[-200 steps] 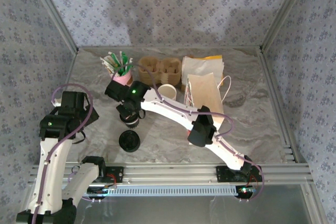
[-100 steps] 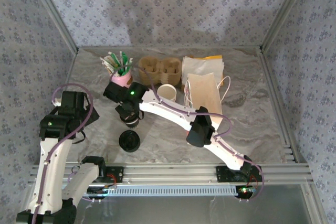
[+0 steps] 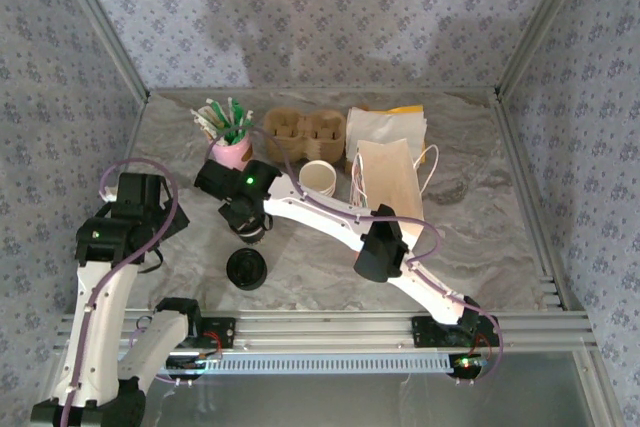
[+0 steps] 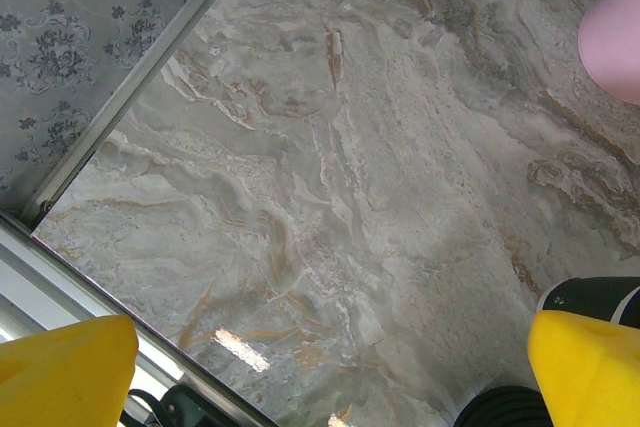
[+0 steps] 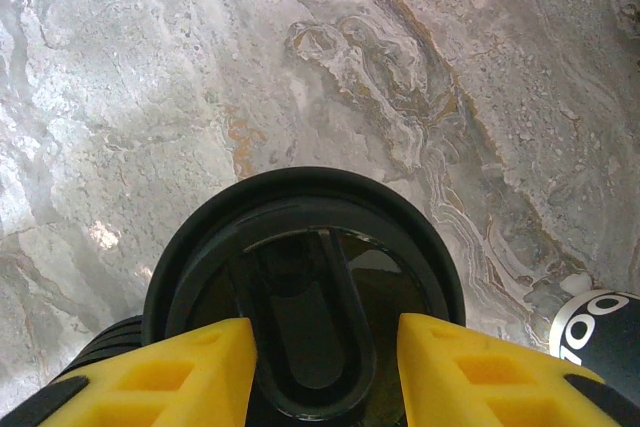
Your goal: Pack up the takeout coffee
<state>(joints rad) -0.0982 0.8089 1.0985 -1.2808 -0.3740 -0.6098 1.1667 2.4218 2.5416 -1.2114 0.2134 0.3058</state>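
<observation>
The takeout coffee (image 5: pixel 300 192), black lid on, clasped in the right gripper (image 5: pixel 322 352)

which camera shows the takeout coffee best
Right wrist: the takeout coffee sits close up, seen from above, between the yellow fingers. From the top external view it is mostly hidden under the right gripper.

Figure: enclosed bench with a marble-patterned tabletop (image 3: pixel 490 237).
We see grey floral wallpaper on the back wall (image 3: pixel 320 17), the left wall (image 3: pixel 50 97) and the right wall (image 3: pixel 600 147). Aluminium posts (image 3: pixel 101 22) mark the rear corners, and a slotted aluminium rail (image 3: pixel 330 328) runs along the near edge. In the left wrist view we note a bright glare (image 4: pixel 235 343) on the surface.
</observation>
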